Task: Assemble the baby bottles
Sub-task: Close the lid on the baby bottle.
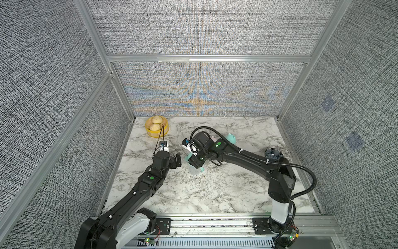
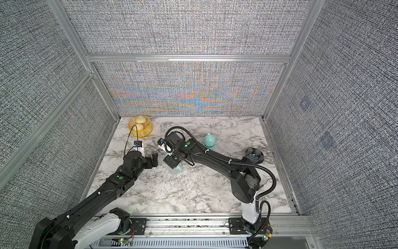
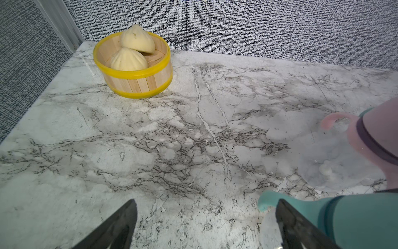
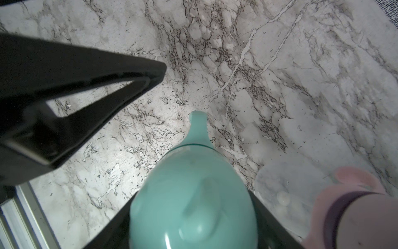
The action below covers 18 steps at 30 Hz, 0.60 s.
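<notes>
- Mint baby bottle [image 1: 195,169] stands mid-table, under the right gripper.
- Yellow basket [image 1: 156,129]: far left corner.
- Left gripper [image 1: 177,162]: jaws apart, empty, beside this bottle.
- Right gripper [image 4: 193,215]: jaws around its mint cap [image 4: 193,204]; grip unclear.
- Second mint bottle [image 2: 209,141] stands farther right.

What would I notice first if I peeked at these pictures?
Two big black robot arms meet in the middle of the marble table: the right gripper stands open around a mint bottle cap, and the left gripper waits wide open beside it. In the far left corner sits a yellow basket with two pale buns. Another mint bottle stands alone near the back.
</notes>
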{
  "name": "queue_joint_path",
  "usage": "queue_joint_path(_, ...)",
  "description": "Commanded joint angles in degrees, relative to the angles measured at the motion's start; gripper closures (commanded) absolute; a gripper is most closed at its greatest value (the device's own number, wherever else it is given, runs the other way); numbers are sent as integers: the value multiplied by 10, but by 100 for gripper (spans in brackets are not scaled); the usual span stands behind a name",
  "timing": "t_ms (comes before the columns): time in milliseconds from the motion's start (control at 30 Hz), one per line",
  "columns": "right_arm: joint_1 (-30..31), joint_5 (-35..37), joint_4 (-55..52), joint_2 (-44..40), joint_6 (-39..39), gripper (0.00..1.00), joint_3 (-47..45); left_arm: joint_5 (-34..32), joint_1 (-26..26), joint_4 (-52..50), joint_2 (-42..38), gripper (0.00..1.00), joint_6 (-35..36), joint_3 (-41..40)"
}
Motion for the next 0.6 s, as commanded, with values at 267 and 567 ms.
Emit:
queue_joint_path(267,0,17,-183,58,8,29,57,2,1,-1,-1,0,3,1)
queue_joint_path(567,1,36,-223,68,13,29,73,3,1,-2,2,0,5,3)
